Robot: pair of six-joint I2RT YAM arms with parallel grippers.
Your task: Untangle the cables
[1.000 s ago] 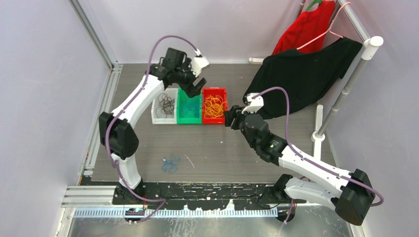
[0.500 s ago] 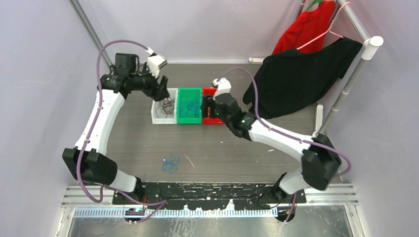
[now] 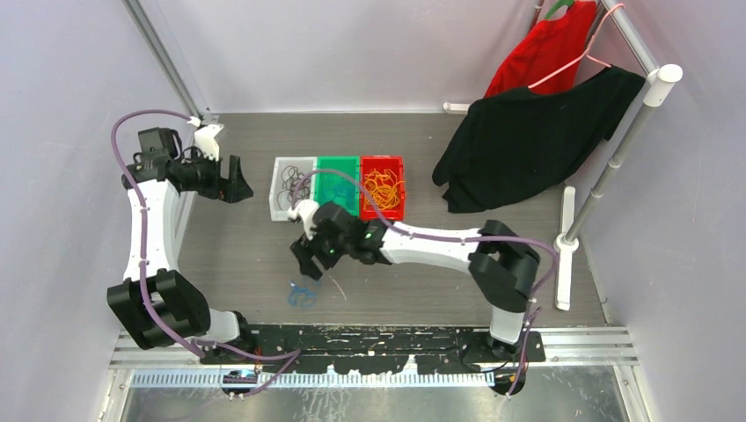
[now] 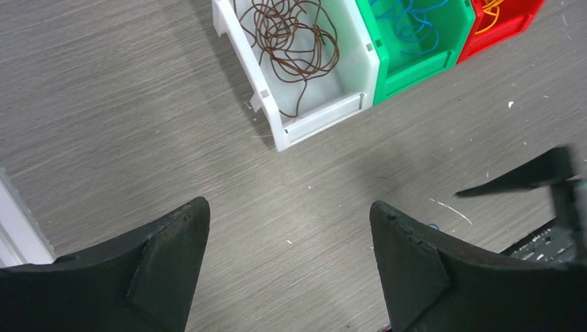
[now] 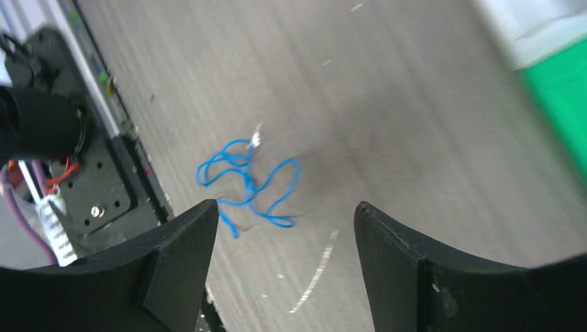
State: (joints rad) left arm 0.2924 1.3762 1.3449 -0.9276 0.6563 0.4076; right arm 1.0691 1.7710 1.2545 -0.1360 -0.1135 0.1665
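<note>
The grey wood-grain bench (image 3: 422, 272) carries everything, and the sorting looks nearly done. The step in hand is fetching the last loose piece. The right fingers (image 3: 303, 261) hover just above it, spread wide and holding nothing. The left fingers (image 3: 236, 182) are also wide apart and empty, near the bench's left edge beside the bins.

Next, I judge, the right fingers should drop straight down and close on a loop of the thin strand lying flat on the bench. They should then carry it to the green bin.

Counted: two arms. Three plastic bins stand in a touching row towards the far edge: a white bin (image 4: 315, 104), a green bin (image 4: 415, 59) and a red bin (image 3: 383, 207). There are four lots of cables:
- a dark brown tangle (image 4: 291, 34) in the white bin
- blue strands (image 4: 415, 14) in the green bin
- an orange heap (image 3: 383, 187) in the red bin
- one loose blue looped wire (image 5: 246, 183) near the bench's near edge, left of middle

The strands inside the bins are too tangled to count.
</note>
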